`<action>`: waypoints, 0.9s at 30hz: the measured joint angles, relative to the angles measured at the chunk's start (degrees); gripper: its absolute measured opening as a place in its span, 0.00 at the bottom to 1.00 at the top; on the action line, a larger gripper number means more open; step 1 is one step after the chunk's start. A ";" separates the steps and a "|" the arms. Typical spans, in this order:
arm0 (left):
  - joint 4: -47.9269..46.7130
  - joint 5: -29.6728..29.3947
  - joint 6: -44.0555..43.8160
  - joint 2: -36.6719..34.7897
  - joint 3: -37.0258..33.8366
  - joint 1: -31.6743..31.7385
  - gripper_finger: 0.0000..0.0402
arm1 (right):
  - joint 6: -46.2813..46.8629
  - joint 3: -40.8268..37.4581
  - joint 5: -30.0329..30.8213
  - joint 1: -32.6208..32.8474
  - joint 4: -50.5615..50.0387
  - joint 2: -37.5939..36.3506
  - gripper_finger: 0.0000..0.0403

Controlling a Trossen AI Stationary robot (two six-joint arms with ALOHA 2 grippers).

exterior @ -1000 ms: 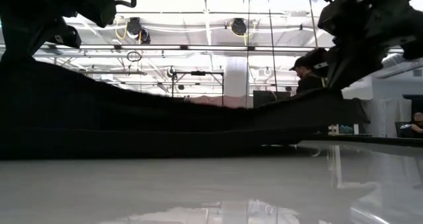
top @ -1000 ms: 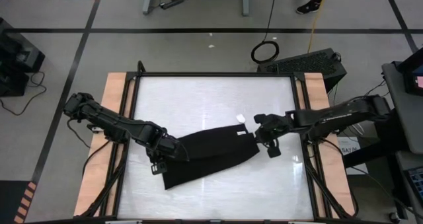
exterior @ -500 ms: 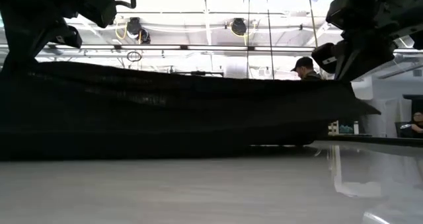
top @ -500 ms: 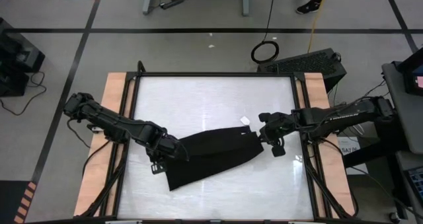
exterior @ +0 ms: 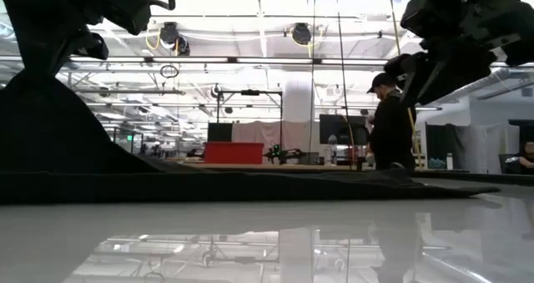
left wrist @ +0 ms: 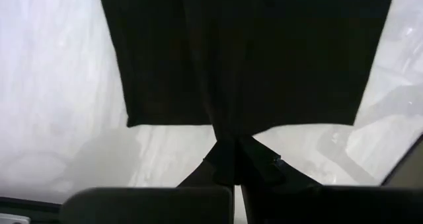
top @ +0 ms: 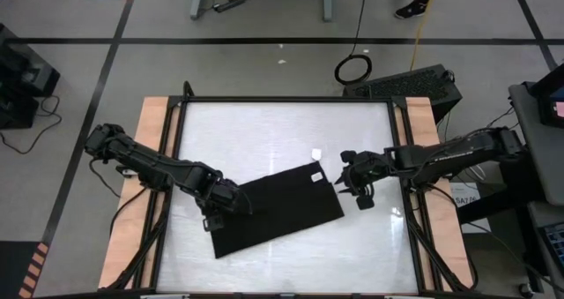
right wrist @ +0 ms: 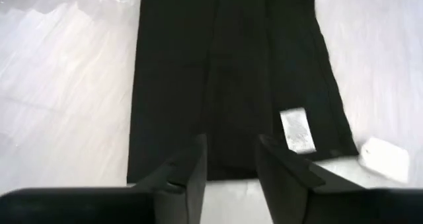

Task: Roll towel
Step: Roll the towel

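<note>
The black towel [top: 278, 211] lies spread on the white table, slanting from near left to far right. A white tag [top: 315, 177] sits at its far right corner. My left gripper [top: 214, 218] is shut on the towel's left end, which rises in a peak [exterior: 50, 116]. My right gripper [top: 345, 186] hovers open just over the towel's right end [right wrist: 231, 118] and touches nothing. The right end lies flat on the table [exterior: 434, 185]. My left gripper pinches the towel's left short edge near its middle [left wrist: 228, 145] between its two fingers. The cloth is gathered into folds there. The fingers point almost straight down. The held end is lifted off the table, and the rest of the towel lies flat.
Wooden rails [top: 154, 158] and a black frame run along both sides of the table. Bare white surface [top: 282, 131] lies on the far side of the towel. A person [exterior: 390, 124] stands in the room behind the table.
My right gripper has opened and let go of the towel's right end. That end was held up and the cloth was drawn between both grippers. It has now dropped and spread flat on the table. The left end stays lifted in my left gripper.
</note>
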 joint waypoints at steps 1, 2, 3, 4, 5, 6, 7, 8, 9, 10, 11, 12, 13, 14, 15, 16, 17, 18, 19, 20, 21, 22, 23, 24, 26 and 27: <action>0.00 -0.46 -0.09 0.01 0.00 0.00 0.02 | -0.02 0.00 -0.04 0.59 1.11 1.32 0.32; -0.02 -0.90 -0.18 0.02 0.02 0.00 0.02 | -0.06 0.00 -0.04 1.09 2.40 2.87 0.33; -0.02 -1.19 -0.33 0.01 0.02 0.00 0.02 | -0.37 0.00 -0.05 1.60 3.91 4.50 0.34; -0.15 -1.31 -0.44 -0.03 0.02 0.00 0.02 | -0.76 0.00 -0.01 2.04 5.27 6.32 0.34; -0.50 -1.63 -0.60 -0.13 0.02 0.00 0.02 | -1.16 0.00 0.11 2.42 6.49 8.18 0.34; -0.91 -1.93 -1.14 -0.21 0.02 0.00 0.02 | -1.54 0.00 0.30 2.71 7.32 10.05 0.33; -1.39 -2.18 -1.69 -0.27 0.02 0.00 0.02 | -1.88 0.00 0.34 2.88 7.92 12.01 0.33; -1.91 -2.48 -1.94 -0.39 0.02 -0.02 0.02 | -2.22 0.00 0.37 2.93 8.41 13.94 0.32; -2.27 -2.62 -2.00 -0.49 0.02 -0.12 0.02 | -2.47 0.00 0.37 2.93 8.60 15.60 0.31; -2.56 -2.74 -2.03 -0.56 0.02 -0.27 0.02 | -2.57 0.00 0.43 2.85 8.46 17.04 0.31; -2.65 -2.79 -2.02 -0.59 0.02 -0.41 0.02 | -2.60 0.00 0.64 2.74 8.47 18.42 0.30; -2.59 -2.83 -2.01 -0.59 0.02 -0.57 0.02 | -2.62 0.00 1.49 2.74 8.52 19.48 0.29; -2.56 -2.88 -2.00 -0.59 0.02 -0.72 0.02 | -2.70 0.00 1.76 2.74 8.47 20.32 0.28; -2.56 -2.90 -2.00 -0.59 0.02 -0.76 0.02 | -2.94 0.00 1.79 2.74 8.72 20.98 0.27; -2.51 -2.90 -1.99 -0.59 0.02 -0.76 0.02 | -3.03 0.00 1.81 2.74 9.35 21.56 0.25; -2.40 -2.90 -1.99 -0.59 0.02 -0.74 0.02 | -3.07 0.00 1.75 2.74 9.94 22.09 0.24; -2.36 -2.92 -1.98 -0.59 0.04 -0.74 0.02 | -3.09 0.00 1.71 2.74 10.51 22.62 0.23; -2.36 -2.94 -1.97 -0.59 0.02 -0.74 0.02 | -3.13 0.00 1.67 2.74 11.25 23.16 0.22; -2.36 -3.04 -1.96 -0.59 0.04 -0.74 0.02 | -3.28 0.00 1.51 2.74 12.02 23.67 0.21; -2.32 -3.17 -1.96 -0.59 0.04 -0.74 0.02 | -3.48 0.00 1.47 2.74 12.68 24.21 0.21; -2.21 -3.22 -1.96 -0.59 0.04 -0.74 0.02 | -3.56 0.00 1.47 2.74 13.20 24.68 0.20; -2.07 -3.27 -1.96 -0.59 0.04 -0.74 0.02 | -3.65 0.00 1.48 2.70 13.45 25.15 0.19; -2.03 -3.29 -1.96 -0.59 0.04 -0.74 0.02 | -3.74 0.00 1.45 2.59 13.73 25.65 0.19; -2.06 -3.30 -1.96 -0.59 0.04 -0.74 0.02 | -3.70 0.00 1.39 2.43 14.07 26.12 0.18; -2.05 -3.31 -1.96 -0.59 0.04 -0.74 0.02 | -3.56 0.00 1.31 2.05 14.35 26.62 0.17; -2.08 -3.31 -1.98 -0.59 0.04 -0.74 0.02 | -3.51 0.00 1.31 1.97 14.47 26.80 0.16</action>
